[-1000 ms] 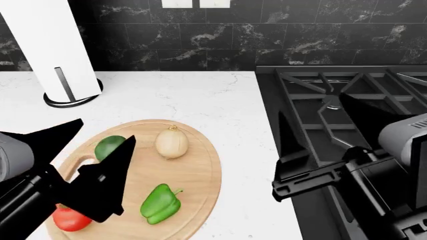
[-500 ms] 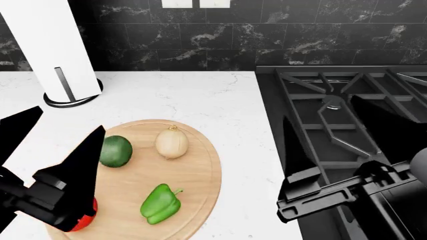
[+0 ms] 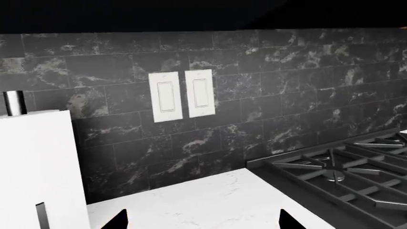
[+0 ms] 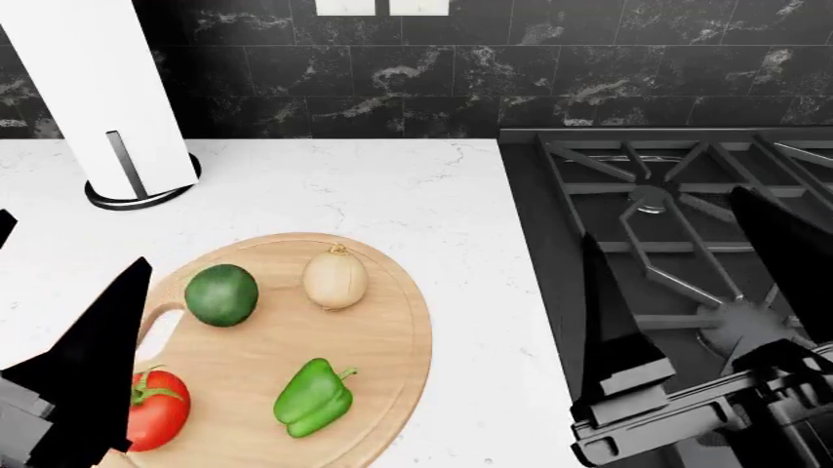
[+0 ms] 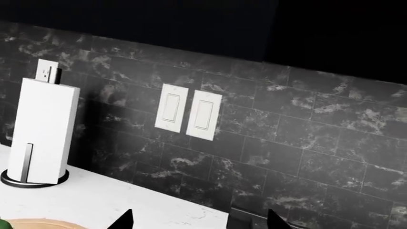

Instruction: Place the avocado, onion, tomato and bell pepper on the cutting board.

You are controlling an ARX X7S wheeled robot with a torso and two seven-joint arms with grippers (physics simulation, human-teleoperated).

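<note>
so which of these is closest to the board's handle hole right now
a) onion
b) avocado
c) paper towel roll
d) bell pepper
b: in the head view the avocado sits right beside the handle end of the cutting board, while the onion and bell pepper lie further in.

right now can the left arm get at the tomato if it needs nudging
Probably yes. The left gripper is open and empty right beside the tomato, which sits on the cutting board at its near left edge. Nothing stands between them; the avocado and bell pepper lie clear of that path.
</note>
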